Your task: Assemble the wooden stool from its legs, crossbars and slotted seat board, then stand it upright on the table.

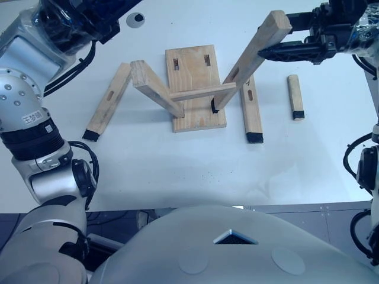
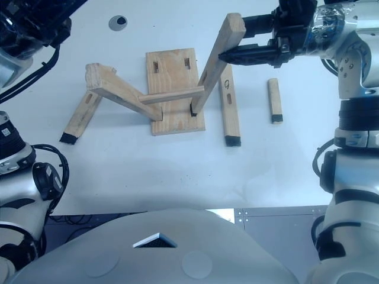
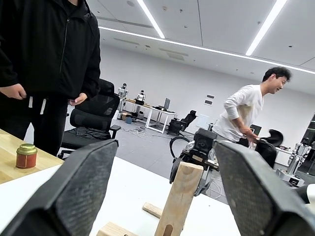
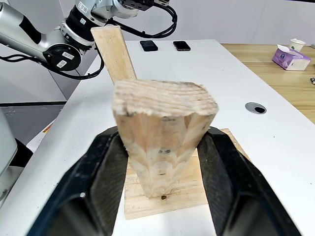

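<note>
Our right gripper (image 4: 165,147) squeezes the top of the tilted leg (image 1: 251,59), with one pad on each side of it. The foot of that leg sits on the seat board (image 1: 190,68), which lies flat on the table (image 1: 177,160). A crossbar (image 1: 201,93) joins it to the other standing leg (image 1: 155,87), which leans the other way. Our left gripper (image 3: 162,172) is wide open with nothing in it. The left loose leg (image 1: 109,100) lies left of the board, the right loose leg (image 1: 251,112) lies just right of it, and a short bar (image 1: 295,96) lies farther right
</note>
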`<state>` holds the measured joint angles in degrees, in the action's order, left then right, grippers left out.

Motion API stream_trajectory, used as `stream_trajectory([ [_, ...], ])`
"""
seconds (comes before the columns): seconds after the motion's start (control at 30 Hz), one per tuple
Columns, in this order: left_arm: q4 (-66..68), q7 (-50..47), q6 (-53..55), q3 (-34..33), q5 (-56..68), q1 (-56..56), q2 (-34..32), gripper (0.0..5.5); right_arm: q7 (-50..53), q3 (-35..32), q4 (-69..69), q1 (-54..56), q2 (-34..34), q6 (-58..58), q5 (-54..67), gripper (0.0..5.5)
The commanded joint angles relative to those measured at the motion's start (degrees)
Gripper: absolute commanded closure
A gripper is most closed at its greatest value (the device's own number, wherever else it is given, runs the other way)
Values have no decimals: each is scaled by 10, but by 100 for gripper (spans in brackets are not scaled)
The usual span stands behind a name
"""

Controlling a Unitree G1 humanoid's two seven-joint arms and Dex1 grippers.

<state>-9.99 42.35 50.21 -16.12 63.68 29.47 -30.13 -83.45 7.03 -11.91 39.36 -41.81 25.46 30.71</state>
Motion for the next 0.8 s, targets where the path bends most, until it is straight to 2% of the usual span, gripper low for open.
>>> stream_trajectory([
  [0.03, -19, 18, 0, 21, -32, 2, -36, 196, 11, 38, 22, -33, -20, 4, -59, 346],
  [0.2, -67, 100, 40, 99, -85, 56, -151, 196, 19, 48, 15, -43, -28, -12, -74, 346],
  [0.3, -80, 161, 87, 209, -139, 158, -211, 196, 30, 57, 10, -56, -30, -30, -93, 346],
  [0.37, -78, 180, 127, 273, -167, 225, -223, 196, 30, 62, 20, -63, -33, -35, -94, 346],
  [0.47, -73, 207, 205, 338, -168, 305, -213, 196, 33, 66, 32, -67, -34, -42, -93, 346],
  [0.6, -50, 217, 218, 435, -227, 338, -194, 196, 42, 73, 33, -66, -27, -49, -96, 346],
  [0.7, -9, 187, 192, 497, -294, 337, -146, 241, 45, 79, 28, -62, -22, -52, -98, 346],
  [0.8, 21, 172, 164, 523, -337, 329, -108, 299, 47, 86, 5, -44, -12, -53, -100, 346],
])
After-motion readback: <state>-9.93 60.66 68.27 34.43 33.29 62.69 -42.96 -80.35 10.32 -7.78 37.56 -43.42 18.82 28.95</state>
